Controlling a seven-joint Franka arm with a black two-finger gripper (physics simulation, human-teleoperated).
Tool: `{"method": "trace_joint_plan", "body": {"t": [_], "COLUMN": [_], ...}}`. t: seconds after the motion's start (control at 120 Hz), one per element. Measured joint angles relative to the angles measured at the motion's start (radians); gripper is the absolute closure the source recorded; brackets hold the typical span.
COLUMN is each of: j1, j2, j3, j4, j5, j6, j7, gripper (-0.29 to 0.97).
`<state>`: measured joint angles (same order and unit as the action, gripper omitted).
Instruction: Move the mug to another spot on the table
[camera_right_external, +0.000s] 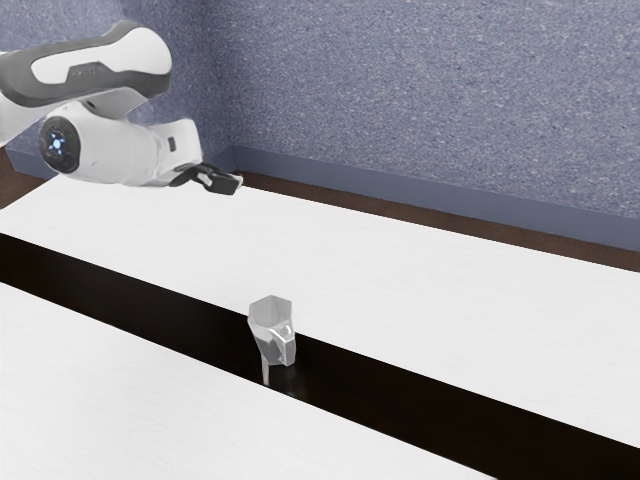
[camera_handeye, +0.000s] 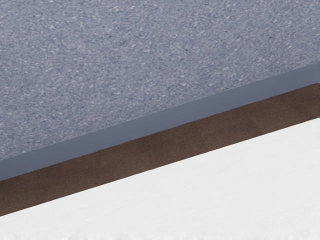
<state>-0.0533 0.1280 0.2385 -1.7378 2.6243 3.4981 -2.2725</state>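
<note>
End effector (camera_right_external: 218, 181) aloft in the upper left of the exterior view, holding and touching nothing.
Whether it is spread or pressed together I cannot tell. It hangs above the white counter (camera_right_external: 430, 285), well clear of the surface. The wrist view faces the speckled blue wall (camera_handeye: 125, 60) and the brown floor strip (camera_handeye: 150, 150). The pale mug (camera_right_external: 272, 330) stands lower centre, on the dark band (camera_right_external: 150, 295) across the counter, well apart from the end effector, with nothing between them.

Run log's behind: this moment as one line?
small white faceted mug: upright on dark table strip, untouched | white robot arm: raised at exterior view's left, clear of mug
</note>
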Motion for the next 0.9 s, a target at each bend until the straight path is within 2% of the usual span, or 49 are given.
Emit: {"method": "trace_joint_plan", "body": {"t": [0.25, 0.3, 0.383, 0.517, 0.567, 0.633, 0.767, 0.842, 0.9], "j1": [-0.128, -0.134, -0.124, -0.128, -0.157, -0.224, -0.367, -0.434, -0.452], "j2": [-0.002, -0.002, -0.003, -0.005, -0.005, -0.011, -0.042, -0.051, -0.051], "j3": [-0.002, 0.002, 0.029, 0.055, 0.055, 0.054, 0.042, 0.039, 0.044], "j4": [-0.025, -0.026, -0.027, -0.031, -0.045, -0.083, -0.078, -0.018, 0.044], "j5": [0.273, 0.264, 0.163, -0.12, -0.219, -0.408, -0.979, -1.351, -1.648], "j6": [0.005, 0.005, 0.005, -0.051, -0.118, -0.239, -0.533, -0.735, -0.889], "j7": [-0.407, -0.474, -0.515, -0.458, -0.426, -0.369, -0.147, 0.011, 0.143], "gripper": [0.0, 0.0, 0.0, 0.0, 0.0, 0.0, 0.0, 0.0, 0.0]}}
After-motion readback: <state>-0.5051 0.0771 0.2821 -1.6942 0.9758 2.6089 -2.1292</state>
